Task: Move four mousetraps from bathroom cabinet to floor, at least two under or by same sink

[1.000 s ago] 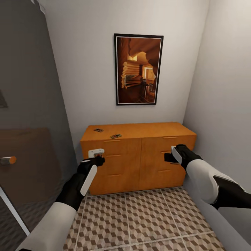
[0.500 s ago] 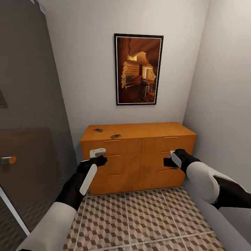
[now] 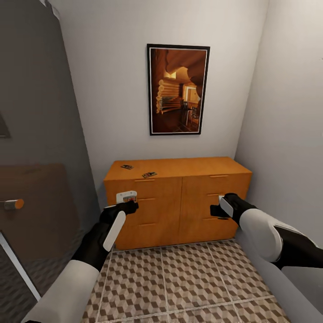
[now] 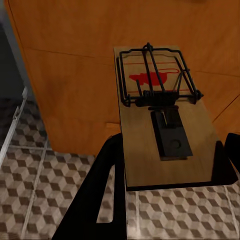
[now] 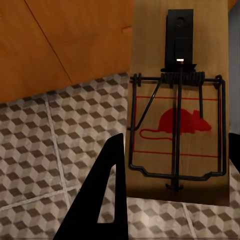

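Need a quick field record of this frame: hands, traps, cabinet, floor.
left hand: shut on a mousetrap, held before the cabinet front
right hand: shut on a second mousetrap, above the tiles
traps on cabinet top: two, left half, apart
cabinet: orange-brown, drawers closed, against the back wall
bathroom floor: cube-pattern tiles, no trap seen on it
wall: framed picture above the cabinet

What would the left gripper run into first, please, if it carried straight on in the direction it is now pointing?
Most likely the cabinet. The left gripper, shut on a mousetrap, points at the orange-brown drawer fronts, and the left wrist view shows that wood straight ahead above the bathroom floor. The remaining gap is hard to judge.
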Robot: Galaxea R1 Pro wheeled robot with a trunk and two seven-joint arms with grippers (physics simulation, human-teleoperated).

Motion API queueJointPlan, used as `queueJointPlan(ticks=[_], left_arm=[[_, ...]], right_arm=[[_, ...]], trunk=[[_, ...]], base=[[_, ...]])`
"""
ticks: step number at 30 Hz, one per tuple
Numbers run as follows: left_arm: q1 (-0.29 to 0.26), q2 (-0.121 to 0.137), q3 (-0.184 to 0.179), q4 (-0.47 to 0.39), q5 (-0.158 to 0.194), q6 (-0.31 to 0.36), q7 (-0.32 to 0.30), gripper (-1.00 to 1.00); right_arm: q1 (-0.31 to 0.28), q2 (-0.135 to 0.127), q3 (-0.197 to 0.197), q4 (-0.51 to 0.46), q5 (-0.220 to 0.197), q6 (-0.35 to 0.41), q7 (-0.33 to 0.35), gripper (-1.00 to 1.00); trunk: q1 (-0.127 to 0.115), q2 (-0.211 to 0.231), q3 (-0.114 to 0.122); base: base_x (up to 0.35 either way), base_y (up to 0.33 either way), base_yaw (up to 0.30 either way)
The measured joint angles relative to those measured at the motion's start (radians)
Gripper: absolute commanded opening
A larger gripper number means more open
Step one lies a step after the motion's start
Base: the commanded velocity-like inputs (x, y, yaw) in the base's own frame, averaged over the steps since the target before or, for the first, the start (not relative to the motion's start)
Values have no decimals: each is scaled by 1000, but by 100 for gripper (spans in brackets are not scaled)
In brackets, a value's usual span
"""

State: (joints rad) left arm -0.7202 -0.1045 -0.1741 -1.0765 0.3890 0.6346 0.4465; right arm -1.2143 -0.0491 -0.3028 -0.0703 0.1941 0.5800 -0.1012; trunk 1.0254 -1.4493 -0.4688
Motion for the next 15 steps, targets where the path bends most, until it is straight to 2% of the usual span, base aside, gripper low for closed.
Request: queueJointPlan(ticks=[6, 15], left_arm=[[1, 0, -1, -34, 3, 34, 7, -100], [0, 0, -1, -45, 7, 42, 9, -100]], right_arm=[[0, 1, 0, 0, 1, 1, 3, -100], [0, 2, 0, 8, 2, 0, 6, -100]], trunk=[[0, 0, 0], [0, 0, 0]], base=[[-301, 0, 0], [-331, 0, 0]])
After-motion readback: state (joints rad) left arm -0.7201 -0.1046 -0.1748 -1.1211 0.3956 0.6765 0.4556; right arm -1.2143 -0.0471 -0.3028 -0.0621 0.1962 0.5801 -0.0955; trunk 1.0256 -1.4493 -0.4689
